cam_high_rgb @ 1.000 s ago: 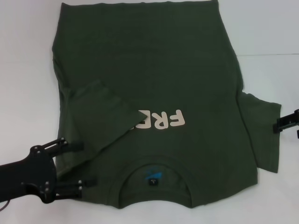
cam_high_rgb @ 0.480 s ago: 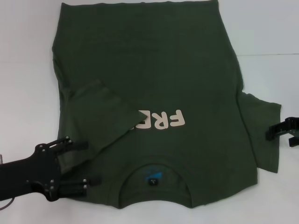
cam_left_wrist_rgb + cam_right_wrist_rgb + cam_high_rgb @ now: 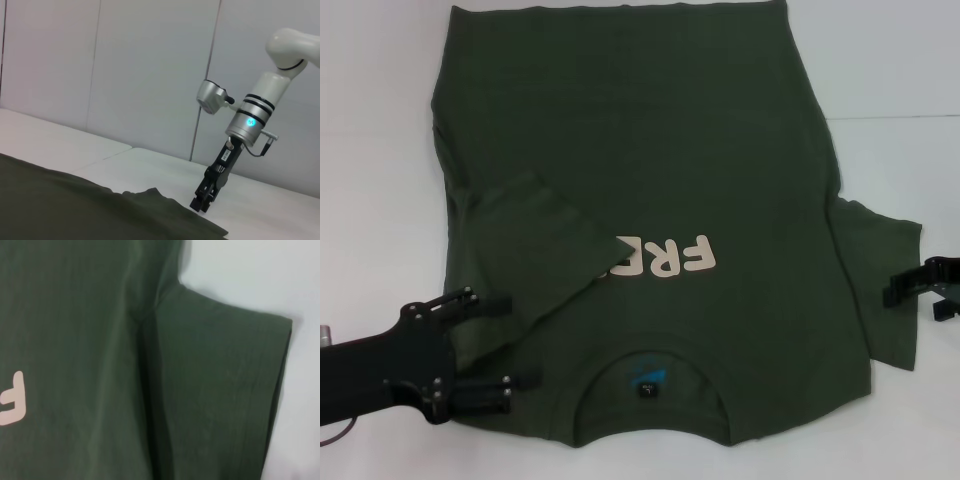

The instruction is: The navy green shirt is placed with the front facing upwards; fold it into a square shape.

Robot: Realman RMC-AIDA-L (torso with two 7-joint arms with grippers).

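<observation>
Nearest the robot, the left gripper (image 3: 495,345) hovers well above the shirt's near left edge beside the collar (image 3: 650,385), fingers spread with one prong over the folded-in left sleeve (image 3: 525,245) and the other along the shoulder hem, holding nothing that I can see. The navy green shirt (image 3: 640,180) lies flat on the white table (image 3: 380,150), front up, collar toward the robot and the "FREE!" print (image 3: 665,258) half covered by that left sleeve. So the left side fold looks done and the right one is in hand: the right sleeve (image 3: 885,290) still lies spread outward, and the right gripper (image 3: 910,290) hovers at its outer hem, fingers apparently parted and gripping no cloth. Next it probably must dip, pinch the hem and carry it inward over the chest. Compared with a second ago, the left gripper has barely moved, and the right gripper has come lower and closer to the sleeve; the shirt itself is unchanged.
</observation>
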